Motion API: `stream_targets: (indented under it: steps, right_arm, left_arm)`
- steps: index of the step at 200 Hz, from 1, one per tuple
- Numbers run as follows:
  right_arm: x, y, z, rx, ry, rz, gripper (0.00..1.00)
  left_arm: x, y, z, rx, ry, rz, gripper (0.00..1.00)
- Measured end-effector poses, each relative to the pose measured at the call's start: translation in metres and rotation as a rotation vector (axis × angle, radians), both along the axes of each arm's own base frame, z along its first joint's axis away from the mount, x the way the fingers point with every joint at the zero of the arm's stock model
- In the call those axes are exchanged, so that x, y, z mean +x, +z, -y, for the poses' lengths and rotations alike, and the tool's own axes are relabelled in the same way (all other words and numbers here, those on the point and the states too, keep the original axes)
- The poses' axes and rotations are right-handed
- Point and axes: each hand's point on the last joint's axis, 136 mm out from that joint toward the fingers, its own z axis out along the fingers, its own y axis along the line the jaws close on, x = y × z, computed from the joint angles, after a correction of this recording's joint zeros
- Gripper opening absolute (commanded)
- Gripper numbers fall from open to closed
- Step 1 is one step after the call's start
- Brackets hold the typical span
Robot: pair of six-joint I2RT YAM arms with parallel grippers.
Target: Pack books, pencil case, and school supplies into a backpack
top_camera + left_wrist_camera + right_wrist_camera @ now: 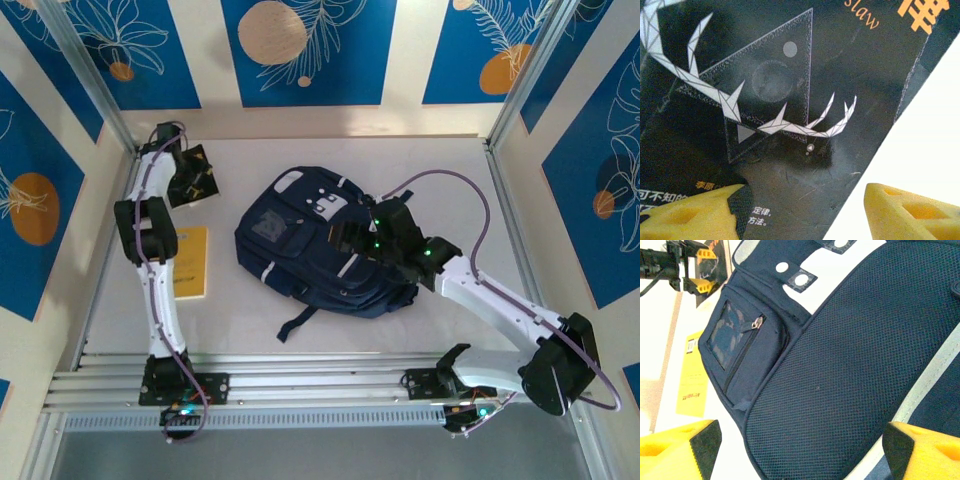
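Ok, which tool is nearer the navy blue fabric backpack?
Right. The right tool is over the navy blue fabric backpack; the left tool is off to its left, over a black paperback book.

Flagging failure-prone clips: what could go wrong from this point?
1. The left gripper straddles the edge of the black book, one finger over the cover, the other over the table; the thin book may slide instead of lifting.
2. The backpack shows no open mouth, so a book may have nowhere to go.
3. The right gripper hangs open above the backpack; closing there could snag fabric and drag it.
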Motion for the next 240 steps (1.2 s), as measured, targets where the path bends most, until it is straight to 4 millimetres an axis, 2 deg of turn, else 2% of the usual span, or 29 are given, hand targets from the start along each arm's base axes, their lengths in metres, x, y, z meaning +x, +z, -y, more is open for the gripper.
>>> stream_targets:
  steps: [32, 62, 90, 120, 153, 171, 198, 240]
  right_arm:
    - [-0.007, 0.006, -0.003, 0.009, 0.009, 0.010, 0.85]
    - [-0.013, 0.010, -0.006, 0.007, 0.018, 0.023, 0.85]
    - [-0.016, 0.010, -0.010, 0.006, 0.027, 0.024, 0.85]
    - [-0.017, 0.010, -0.011, 0.004, 0.031, 0.025, 0.86]
    - [-0.016, 0.010, -0.010, -0.003, 0.027, 0.031, 0.87]
    - [-0.015, 0.007, -0.010, -0.015, 0.031, 0.029, 0.88]
    - [-0.013, 0.000, -0.011, -0.045, 0.036, 0.018, 0.89]
    - [-0.011, -0.008, -0.008, -0.067, 0.034, 0.001, 0.89]
  left_arm:
    - [-0.030, -0.003, 0.017, -0.003, -0.025, -0.039, 0.59]
    - [-0.068, -0.005, 0.033, 0.008, -0.059, -0.106, 0.59]
    - [-0.082, -0.002, 0.040, 0.079, -0.131, -0.158, 0.59]
    - [-0.101, 0.006, 0.038, 0.212, -0.252, -0.261, 0.67]
    - [-0.091, 0.026, 0.031, 0.351, -0.403, -0.263, 0.72]
    - [-0.086, 0.030, 0.029, 0.402, -0.466, -0.256, 0.73]
    - [-0.082, 0.021, 0.033, 0.442, -0.542, -0.276, 0.74]
    - [-0.079, 0.000, 0.063, 0.513, -0.667, -0.315, 0.73]
